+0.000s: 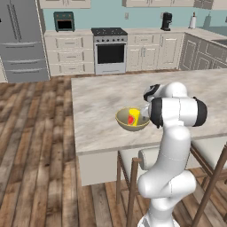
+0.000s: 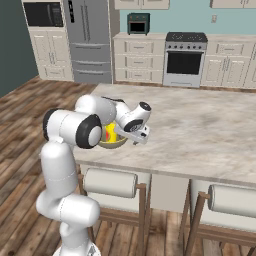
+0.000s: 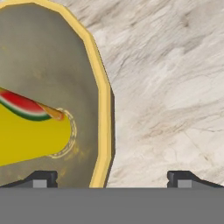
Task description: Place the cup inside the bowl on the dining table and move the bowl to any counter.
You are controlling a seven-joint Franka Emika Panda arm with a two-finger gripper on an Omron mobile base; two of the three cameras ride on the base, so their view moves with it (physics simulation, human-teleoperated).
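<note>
The wide olive-tan bowl (image 1: 124, 126) (image 2: 116, 144) (image 3: 43, 57) sits near the front edge of the dining table (image 1: 97, 97) (image 2: 200, 125) (image 3: 166, 87). The yellow cup (image 1: 134, 117) (image 2: 109, 134) (image 3: 30, 138) lies tilted inside it, its red patch showing. My gripper (image 3: 113, 179) (image 2: 141, 138) hangs open just above the bowl's right side. In the hand view one fingertip (image 3: 41, 178) is over the bowl's inside and the other (image 3: 183, 178) over the bare tabletop, with the yellowish rim between them. Nothing is held.
Padded stools (image 2: 110, 182) (image 1: 133, 157) stand tucked under the table's near edge. The counter (image 1: 68, 32) (image 2: 140, 36) over cream cabinets runs along the teal back wall, with a stove (image 1: 109, 49), a fridge (image 1: 20, 40) and a coffee machine (image 1: 166, 21).
</note>
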